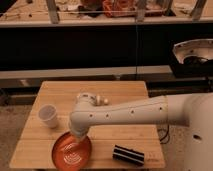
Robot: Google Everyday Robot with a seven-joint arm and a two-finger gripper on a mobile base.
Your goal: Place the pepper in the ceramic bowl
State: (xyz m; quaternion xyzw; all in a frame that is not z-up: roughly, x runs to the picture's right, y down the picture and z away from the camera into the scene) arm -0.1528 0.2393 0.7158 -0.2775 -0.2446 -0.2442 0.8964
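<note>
Camera view: arm reaches across counter (pixel 127 137), gripper (pixel 76 137) hangs over ceramic bowl (pixel 73 151) near front-left corner. Fingers hidden, grip unreadable. Pepper not visible, location unknown. Judgement: release low over bowl centre, then lift straight, avoiding cup (pixel 48 116).

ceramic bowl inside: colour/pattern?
Orange-red with white concentric lines, seen in the camera view: ceramic bowl. The gripper is over its upper rim.

We had one view only, looking down from above at the counter (pixel 125 95), near; our hand (pixel 75 137) hung over the bowl (pixel 62 157).
</note>
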